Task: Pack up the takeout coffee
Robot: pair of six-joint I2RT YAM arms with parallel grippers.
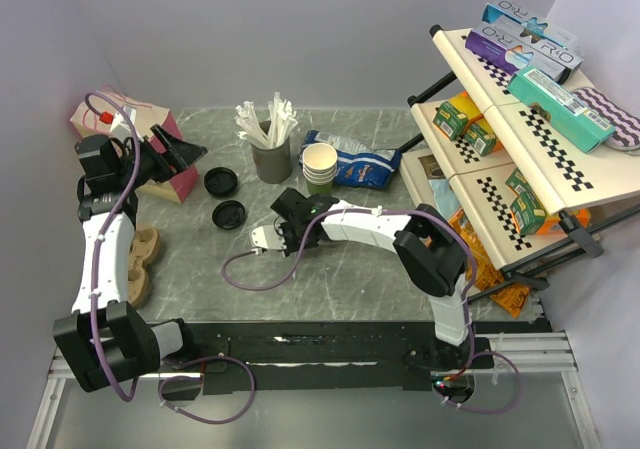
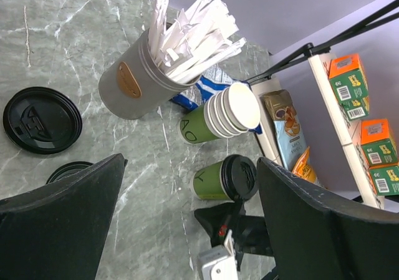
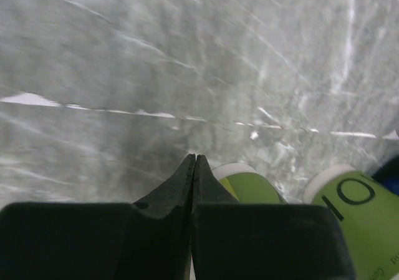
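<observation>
One takeout coffee (image 2: 222, 179): green sides, black lid. Around mid-bench, on the near-edge side of cup stack (image 2: 227, 113), close to it yet apart. Plain only in left wrist view. Hidden under right arm's wrist in top view. Reduced in right wrist view to a green wall and pale rim just right of the fingers.

One right gripper (image 3: 195, 159): jaws pressed together, nothing between. Tips just beside takeout coffee, bare bench (image 1: 340, 284) beyond. Touching or not, cannot tell.

One left gripper (image 2: 190, 161): jaws spread wide, empty. Poised beside pink box (image 1: 105, 114) at far-left corner, facing across bench toward takeout coffee.

One grey tin (image 1: 271, 159) of white wrapped sticks: toward far edge, left of cup stack. Brown oval label visible only from left wrist.

Two loose lids (image 1: 220, 181), black: between grey tin and left arm.

One blue snack bag (image 1: 352, 161): just right of cup stack, toward far-right corner.

One rack (image 1: 520, 139) of boxed goods: along right edge. Full extent only from top.
</observation>
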